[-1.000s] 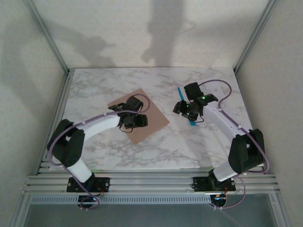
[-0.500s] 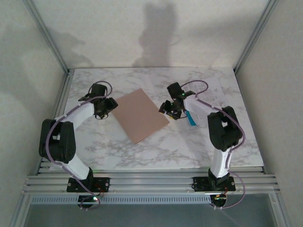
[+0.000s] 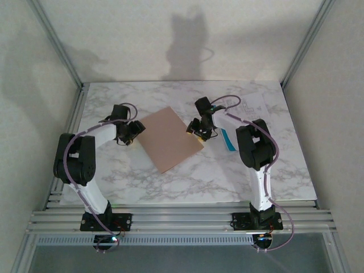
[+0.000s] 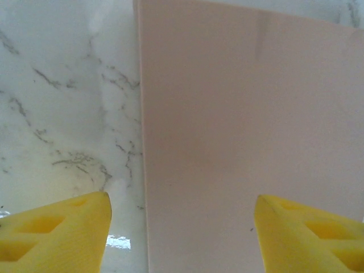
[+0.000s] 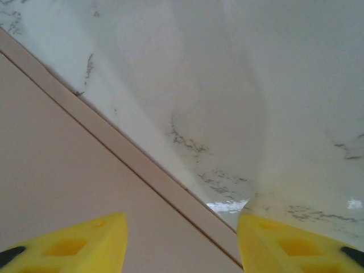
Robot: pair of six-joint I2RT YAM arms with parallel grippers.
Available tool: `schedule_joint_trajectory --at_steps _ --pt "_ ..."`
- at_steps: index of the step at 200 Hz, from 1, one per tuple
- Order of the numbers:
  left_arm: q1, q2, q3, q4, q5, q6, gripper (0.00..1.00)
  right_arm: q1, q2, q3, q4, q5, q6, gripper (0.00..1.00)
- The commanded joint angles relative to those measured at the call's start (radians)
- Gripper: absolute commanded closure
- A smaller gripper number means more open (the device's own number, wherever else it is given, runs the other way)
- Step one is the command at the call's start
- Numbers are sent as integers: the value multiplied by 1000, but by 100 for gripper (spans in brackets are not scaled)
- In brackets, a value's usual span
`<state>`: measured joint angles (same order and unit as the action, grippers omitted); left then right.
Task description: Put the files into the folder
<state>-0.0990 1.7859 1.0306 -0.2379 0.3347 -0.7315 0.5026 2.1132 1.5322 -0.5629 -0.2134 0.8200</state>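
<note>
Marble tabletop [image 3: 187,182] holds the pinkish-tan folder [image 3: 169,138], lying flat and shut near the middle, with one corner pointing at the arms. The left fingers [image 3: 132,132] are at its left edge, spread wide and holding nothing. In the left wrist view, one yellow finger is over the marble and the other over the folder. The right fingers [image 3: 199,129] are at its right edge, also spread wide and holding nothing. A blue strip [image 3: 228,139] lies just right of them. White files [image 3: 253,104] with black lines lie farther back on the right, apart from the folder.
</note>
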Motion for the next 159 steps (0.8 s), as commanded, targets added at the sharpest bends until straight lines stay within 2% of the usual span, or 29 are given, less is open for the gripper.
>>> schedule_joint_trajectory --at_steps 1,54,159 --pt "-24 33 -1 32 30 -11 34 8 -9 -28 -52 -17 12 46" --pt "-80 110 97 40 57 -36 37 1 -98 -149 -38 -5 13 46" --pt "-228 312 402 10 80 -54 37 -14 -356 -441 3 40 43 46"
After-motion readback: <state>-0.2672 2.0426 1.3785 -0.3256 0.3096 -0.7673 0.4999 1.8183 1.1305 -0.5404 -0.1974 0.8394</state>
